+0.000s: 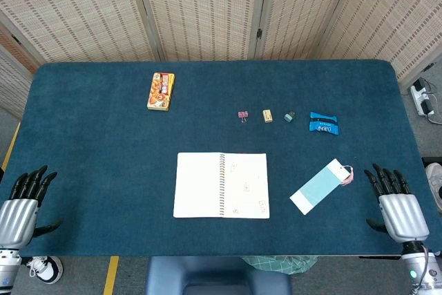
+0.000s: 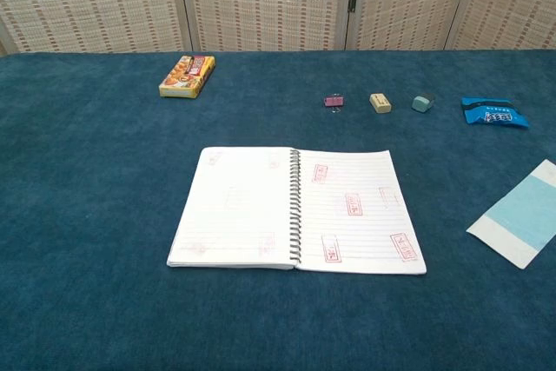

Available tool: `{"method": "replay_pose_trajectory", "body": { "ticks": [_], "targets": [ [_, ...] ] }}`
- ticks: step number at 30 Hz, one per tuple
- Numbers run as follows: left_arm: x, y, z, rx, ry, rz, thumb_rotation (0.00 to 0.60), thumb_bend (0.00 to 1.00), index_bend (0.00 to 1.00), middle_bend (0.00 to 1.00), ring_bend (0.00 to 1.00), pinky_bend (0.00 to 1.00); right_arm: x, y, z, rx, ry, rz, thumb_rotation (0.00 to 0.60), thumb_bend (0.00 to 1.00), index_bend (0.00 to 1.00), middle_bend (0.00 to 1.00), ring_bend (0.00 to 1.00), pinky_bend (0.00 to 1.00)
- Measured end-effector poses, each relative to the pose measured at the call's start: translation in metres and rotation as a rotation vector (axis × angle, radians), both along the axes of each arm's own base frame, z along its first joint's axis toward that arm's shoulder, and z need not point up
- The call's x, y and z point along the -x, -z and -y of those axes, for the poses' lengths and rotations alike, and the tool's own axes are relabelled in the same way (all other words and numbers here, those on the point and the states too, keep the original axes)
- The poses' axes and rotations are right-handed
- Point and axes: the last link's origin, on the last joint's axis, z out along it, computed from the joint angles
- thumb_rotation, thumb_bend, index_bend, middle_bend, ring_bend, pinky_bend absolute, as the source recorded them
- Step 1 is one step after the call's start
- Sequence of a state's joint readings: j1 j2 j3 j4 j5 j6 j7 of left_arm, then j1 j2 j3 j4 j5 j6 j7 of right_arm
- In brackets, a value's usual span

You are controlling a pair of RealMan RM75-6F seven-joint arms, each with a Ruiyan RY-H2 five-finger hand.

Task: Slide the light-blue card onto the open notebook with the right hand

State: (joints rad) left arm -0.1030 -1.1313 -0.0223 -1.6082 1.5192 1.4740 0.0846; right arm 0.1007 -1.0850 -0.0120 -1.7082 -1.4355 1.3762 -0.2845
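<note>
The light-blue card (image 1: pixel 320 186) (image 2: pixel 522 214) lies flat and slanted on the blue table, with white ends and a pink tassel at its upper right. The open spiral notebook (image 1: pixel 221 185) (image 2: pixel 295 207) lies to its left, pages blank but for small pink stamps. My right hand (image 1: pixel 396 202) hovers at the table's near right corner, just right of the card and apart from it, fingers spread and empty. My left hand (image 1: pixel 24 202) hovers at the near left edge, also spread and empty. Neither hand shows in the chest view.
Along the far side lie a yellow snack box (image 1: pixel 161 91) (image 2: pixel 187 76), a pink binder clip (image 1: pixel 243 115), a beige eraser (image 1: pixel 267 116), a small teal block (image 1: pixel 289 116) and a blue packet (image 1: pixel 323 124) (image 2: pixel 493 112). Folding screens stand behind the table.
</note>
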Motion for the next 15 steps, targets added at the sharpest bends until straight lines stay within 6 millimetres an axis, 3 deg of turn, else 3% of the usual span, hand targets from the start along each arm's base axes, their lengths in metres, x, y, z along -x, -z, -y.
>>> {"method": "replay_pose_trajectory", "body": {
  "ticks": [6,11,15],
  "targets": [
    [0.001,0.000,-0.002,-0.001,-0.007,0.008,0.600,0.19,0.13,0.00,0.00,0.00,0.002,-0.001,0.005,0.007,0.006,-0.004,0.600,0.00,0.01,0.00,0.00,0.00],
    [0.003,0.001,-0.005,0.009,-0.018,0.013,0.600,0.19,0.13,0.00,0.00,0.00,0.003,0.006,0.023,-0.028,-0.025,-0.034,0.600,0.07,0.19,0.00,0.00,0.00],
    [0.004,0.000,-0.007,0.006,-0.024,0.008,0.600,0.19,0.13,0.00,0.00,0.00,-0.003,0.019,0.051,-0.112,-0.100,-0.094,0.600,0.12,0.29,0.00,0.00,0.00]
  ]
}}
